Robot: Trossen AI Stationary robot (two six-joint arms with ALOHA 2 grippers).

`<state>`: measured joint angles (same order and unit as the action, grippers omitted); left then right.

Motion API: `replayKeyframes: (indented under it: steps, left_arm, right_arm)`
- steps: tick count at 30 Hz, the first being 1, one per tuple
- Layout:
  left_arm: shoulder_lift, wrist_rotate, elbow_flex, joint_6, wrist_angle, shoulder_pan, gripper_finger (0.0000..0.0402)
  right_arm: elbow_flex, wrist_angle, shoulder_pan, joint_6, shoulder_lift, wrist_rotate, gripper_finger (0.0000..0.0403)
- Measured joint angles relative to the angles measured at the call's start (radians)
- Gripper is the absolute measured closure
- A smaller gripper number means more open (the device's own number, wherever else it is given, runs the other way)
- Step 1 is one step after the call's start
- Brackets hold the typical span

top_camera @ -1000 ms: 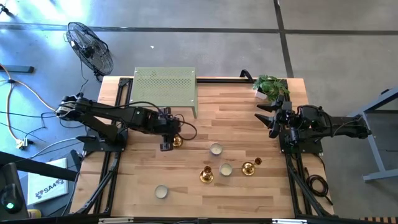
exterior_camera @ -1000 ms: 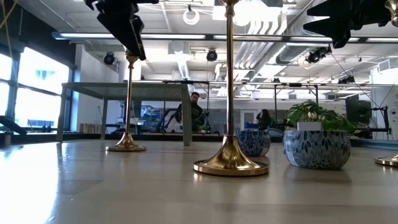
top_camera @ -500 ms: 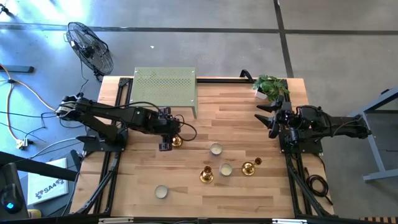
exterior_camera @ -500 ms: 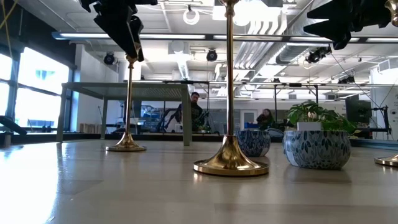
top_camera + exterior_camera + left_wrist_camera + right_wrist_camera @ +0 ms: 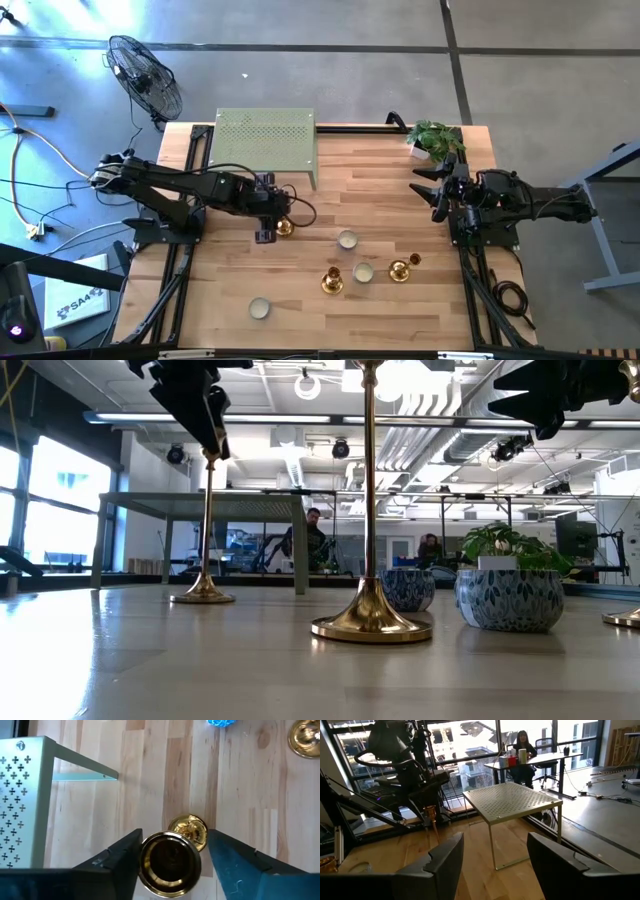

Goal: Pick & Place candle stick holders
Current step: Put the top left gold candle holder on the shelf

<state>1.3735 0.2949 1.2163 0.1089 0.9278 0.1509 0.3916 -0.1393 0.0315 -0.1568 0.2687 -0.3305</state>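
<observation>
Three gold candlesticks stand upright on their round bases on the wooden table. One [image 5: 284, 226] is at the centre left; its stem shows in the low view [image 5: 208, 525]. The others [image 5: 331, 282] [image 5: 400, 270] stand nearer the front. My left gripper [image 5: 268, 214] [image 5: 172, 850] is open and points down over the first one. Its fingers stand on either side of that candlestick's top cup [image 5: 170, 865]. My right gripper [image 5: 430, 190] [image 5: 495, 865] is open and empty, raised at the table's right. My left gripper comes from above, pointing down, with its two fingers beside the rim of the top cup [image 5: 142, 857]. One finger [image 5: 120, 857] lies close against the rim, and a narrow gap shows at the other. I cannot tell whether it touches. The candlestick stands on its base [image 5: 203, 597].
A green perforated metal shelf [image 5: 265, 140] stands at the far left-centre. A potted plant [image 5: 437, 137] is at the far right corner. Small blue-patterned bowls [image 5: 347, 240] [image 5: 363, 272] [image 5: 259, 308] sit among the candlesticks. People sit in the room beyond the table.
My left gripper has stayed almost still above the candlestick's top. The candlestick stays upright where it was.
</observation>
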Motion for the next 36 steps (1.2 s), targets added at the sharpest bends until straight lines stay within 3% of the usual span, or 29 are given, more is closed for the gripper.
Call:
replayKeyframes:
  steps: [8,22,27,36]
  left_arm:
    - [0.000,0.011,0.001,-0.001,0.012,0.000,0.0271]
    - [0.000,0.026,0.006,0.098,0.027,0.000,0.0272]
    - [0.002,0.010,0.125,0.109,0.092,0.000,0.0272]
    - [0.002,0.066,0.452,0.170,0.295,0.000,0.0272]
  right_arm:
    - [0.000,0.000,0.000,0.000,0.000,0.000,0.0189]
    - [0.000,0.001,0.000,0.001,0.000,0.000,0.0189]
    - [0.000,0.024,0.000,-0.002,0.000,-0.004,0.0189]
    - [0.000,0.131,0.000,-0.066,0.000,-0.003,0.0189]
